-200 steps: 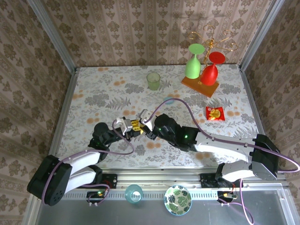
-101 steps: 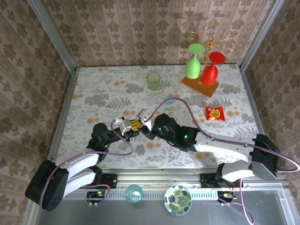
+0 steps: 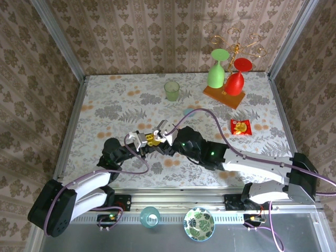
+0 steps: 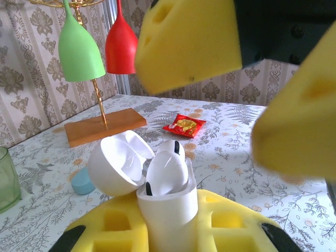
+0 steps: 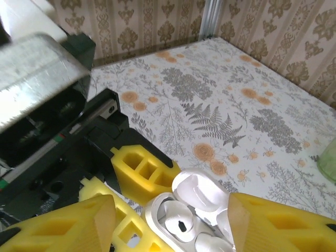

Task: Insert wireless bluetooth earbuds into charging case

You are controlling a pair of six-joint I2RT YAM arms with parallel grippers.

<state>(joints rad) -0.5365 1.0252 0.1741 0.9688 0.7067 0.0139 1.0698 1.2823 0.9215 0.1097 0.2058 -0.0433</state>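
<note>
Plainly, the left fingers (image 3: 135,139) are clamped on the lower body of a white charging case (image 4: 167,210), holding it upright above the flowered worktop (image 3: 115,105) near its middle; the case's rounded lid (image 4: 118,164) is tipped open to one side; a white earbud (image 4: 167,169) sits in the case with its top standing above the rim, and the right wrist view shows two white earbuds (image 5: 177,220) side by side in the open case; the right fingers (image 4: 189,39) hang just above the case with their yellow pads spread well apart, gripping nothing; towards the back of the worktop stand a green tumbler (image 3: 171,90) and a wooden stand (image 3: 224,96) with a green glass (image 3: 216,74) and a red glass (image 3: 234,81) hung upside down; a red packet (image 3: 241,127) lies near the right edge.
</note>
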